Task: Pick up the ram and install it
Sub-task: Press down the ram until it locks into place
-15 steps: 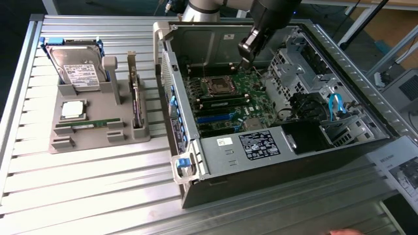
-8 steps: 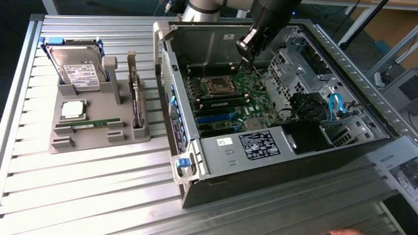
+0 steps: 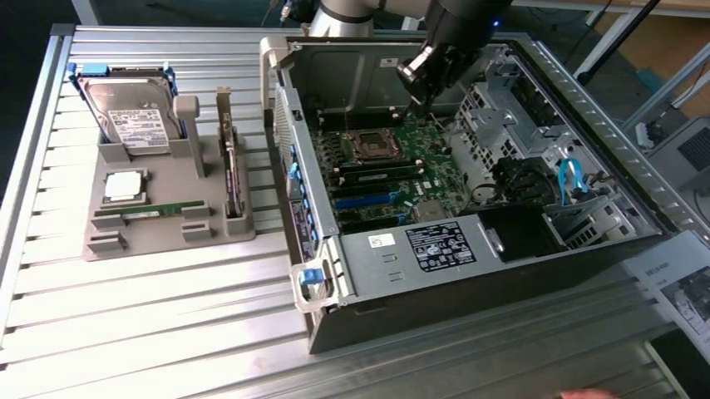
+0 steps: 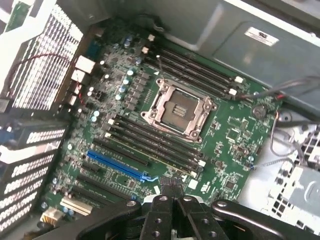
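Gripper [image 3: 427, 79] hovers over the open case, fingers pressed together, nothing in them; the ram [image 3: 150, 209] lies in the grey holder [image 3: 166, 241] well off to the exterior view's left.

By my reading the pick-up step is not yet done; reaching the stick calls for a traverse left and spread jaws; in the wrist view the closed gripper [image 4: 174, 200] hangs above the motherboard [image 4: 235, 145] and its empty memory slots [image 4: 150, 142], touching neither.

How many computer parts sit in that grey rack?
4: hard drive upright at the far end, processor chip mid-rack, ram lying in front, expansion card upright nearest the computer case.
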Robot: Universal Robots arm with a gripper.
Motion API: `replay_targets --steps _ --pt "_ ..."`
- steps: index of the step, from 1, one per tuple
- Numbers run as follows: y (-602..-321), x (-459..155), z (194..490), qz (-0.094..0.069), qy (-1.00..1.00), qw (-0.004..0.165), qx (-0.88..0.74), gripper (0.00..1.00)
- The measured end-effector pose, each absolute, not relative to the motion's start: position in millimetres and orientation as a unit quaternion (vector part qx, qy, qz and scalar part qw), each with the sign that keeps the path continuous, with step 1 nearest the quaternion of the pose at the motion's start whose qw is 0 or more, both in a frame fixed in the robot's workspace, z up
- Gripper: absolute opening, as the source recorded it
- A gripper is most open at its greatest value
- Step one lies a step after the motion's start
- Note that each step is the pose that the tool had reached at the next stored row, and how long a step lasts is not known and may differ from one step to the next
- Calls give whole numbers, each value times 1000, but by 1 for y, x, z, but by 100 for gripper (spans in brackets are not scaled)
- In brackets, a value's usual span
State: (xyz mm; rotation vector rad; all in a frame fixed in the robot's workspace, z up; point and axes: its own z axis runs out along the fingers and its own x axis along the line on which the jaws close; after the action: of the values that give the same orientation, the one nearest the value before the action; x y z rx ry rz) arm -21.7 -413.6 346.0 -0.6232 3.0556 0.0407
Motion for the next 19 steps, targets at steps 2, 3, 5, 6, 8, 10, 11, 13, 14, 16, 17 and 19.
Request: replay_targets --steps 2,3,5,6,8,10,11,13,14,16,17,19 --pt "-414 -22 346 13 982 12 -186 10" --pt "-414 -22 346 13 984 12 -178 10" --pt "-414 -22 346 13 986 12 -164 10" --pt "-414 -22 346 13 988 12 -156 10" --pt "-414 -22 346 12 990 12 -141 10" --pt "-414 -22 346 12 992 12 -124 10" --pt "-414 -22 346 12 993 13 -117 10" --pt "-414 -22 346 12 995 13 -100 10" --pt "-414 -22 346 12 996 13 -92 10" --pt "-414 -22 346 12 997 13 -77 10" --pt "-414 -22 346 11 997 13 -69 10" --pt "-414 -22 346 11 998 13 -54 10"
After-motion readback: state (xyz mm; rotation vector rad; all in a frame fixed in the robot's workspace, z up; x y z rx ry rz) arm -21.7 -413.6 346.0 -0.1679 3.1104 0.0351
